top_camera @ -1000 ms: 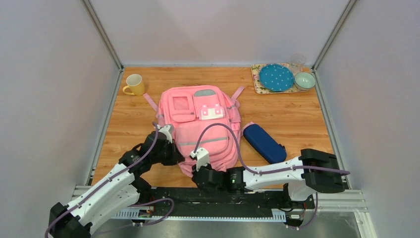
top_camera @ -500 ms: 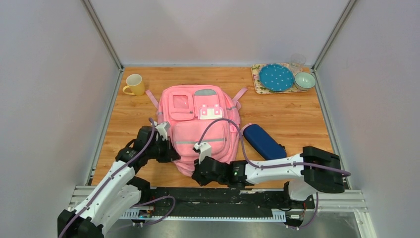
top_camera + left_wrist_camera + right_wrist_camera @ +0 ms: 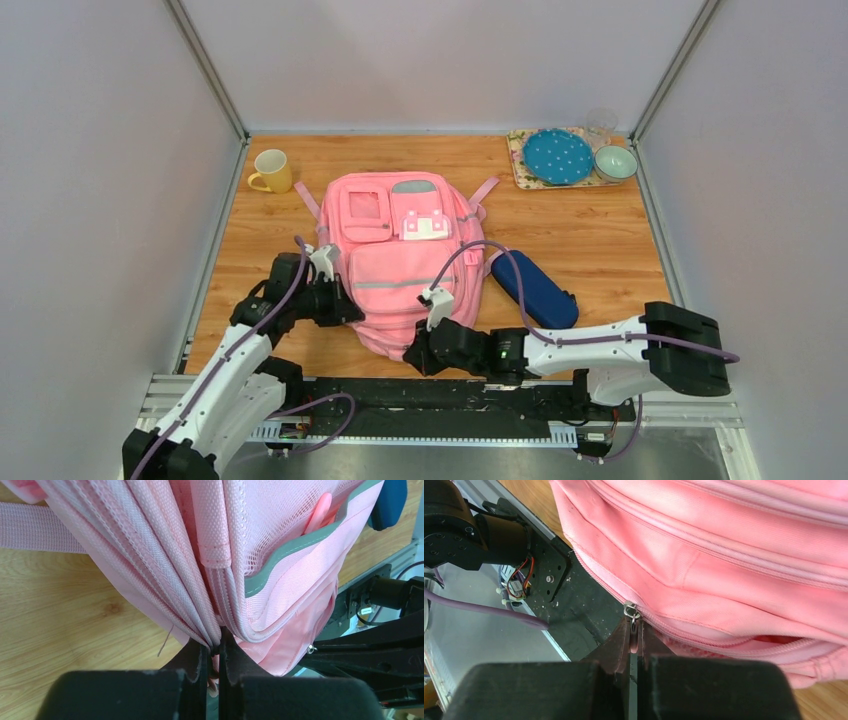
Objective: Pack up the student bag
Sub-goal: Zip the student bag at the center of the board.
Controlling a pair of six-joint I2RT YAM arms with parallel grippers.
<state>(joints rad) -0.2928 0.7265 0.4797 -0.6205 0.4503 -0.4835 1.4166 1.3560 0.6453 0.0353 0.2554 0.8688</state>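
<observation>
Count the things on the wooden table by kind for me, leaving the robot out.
Backpack: 1
Zip pouch: 1
Mug: 1
Plate: 1
Bowl: 1
Glass: 1
Tray: 1
Total: 7

The white left arm [image 3: 225, 365] reaches toward 1 o'clock, its black left end effector [image 3: 214, 647] pinched on a seam of the large pink fabric backpack [image 3: 150, 555]. The white right arm [image 3: 590, 345] stretches low toward 9 o'clock, its right end effector [image 3: 635, 630] clamping the metal zip pull [image 3: 631, 611].

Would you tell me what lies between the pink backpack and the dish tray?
Only bare wooden table, seen in the top view, separates backpack and tray.
</observation>
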